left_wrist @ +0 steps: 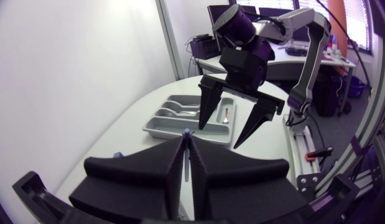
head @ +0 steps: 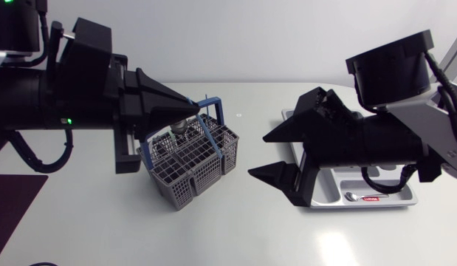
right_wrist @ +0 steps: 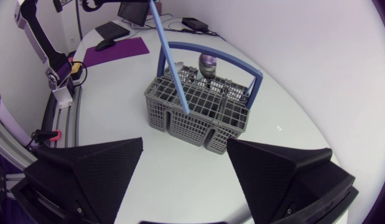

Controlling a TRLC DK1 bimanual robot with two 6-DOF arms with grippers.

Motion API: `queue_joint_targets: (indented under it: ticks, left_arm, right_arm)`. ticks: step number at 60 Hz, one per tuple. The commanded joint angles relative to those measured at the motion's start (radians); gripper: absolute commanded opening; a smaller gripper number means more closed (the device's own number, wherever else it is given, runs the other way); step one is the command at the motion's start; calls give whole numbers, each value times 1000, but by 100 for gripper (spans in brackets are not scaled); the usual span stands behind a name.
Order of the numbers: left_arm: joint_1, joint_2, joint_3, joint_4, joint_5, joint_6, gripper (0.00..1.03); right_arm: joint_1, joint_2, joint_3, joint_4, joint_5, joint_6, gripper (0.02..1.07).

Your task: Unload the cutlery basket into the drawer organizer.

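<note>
The grey cutlery basket [head: 190,164] with a blue bail handle [right_wrist: 239,65] stands mid-table. My left gripper [head: 191,104] hangs over it, shut on a thin blue-handled utensil [right_wrist: 170,61] that hangs tilted, clear of the basket compartments; its tip shows between the fingers [left_wrist: 187,149]. A shiny metal piece [right_wrist: 208,63] stands in the basket's far side. The grey drawer organizer [head: 396,199] lies at the right with spoons [left_wrist: 181,111] and a red-marked piece [left_wrist: 225,115] in it. My right gripper [head: 258,155] is open and holds nothing, between basket and organizer, facing the basket.
A dark purple mat [head: 10,203] lies at the table's front left corner. Bare white table surrounds the basket, with free room in front of it and behind the organizer.
</note>
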Motion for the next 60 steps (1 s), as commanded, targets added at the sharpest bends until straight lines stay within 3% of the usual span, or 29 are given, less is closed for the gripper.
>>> queue_joint_targets:
  ticks: [1, 9, 25, 35, 50, 60]
  left_arm:
    - [28, 50, 54, -43, 77, -56, 7]
    - [28, 76, 60, -66, 139, -61, 7]
    - [28, 141, 97, -105, 274, -95, 7]
    - [17, 178, 134, -139, 303, -102, 7]
    - [12, 207, 168, -161, 306, -113, 7]
    - [6, 219, 174, -164, 306, -122, 7]
  right_arm:
    - [10, -3, -17, 5, -28, 23, 99]
    - [13, 9, -16, 7, -66, 27, 98]
    - [30, 66, -5, 7, -153, 35, 85]
    - [34, 94, -3, 25, -198, 41, 70]
    - [37, 117, -11, 46, -232, 40, 60]
    - [40, 118, -16, 53, -247, 41, 40]
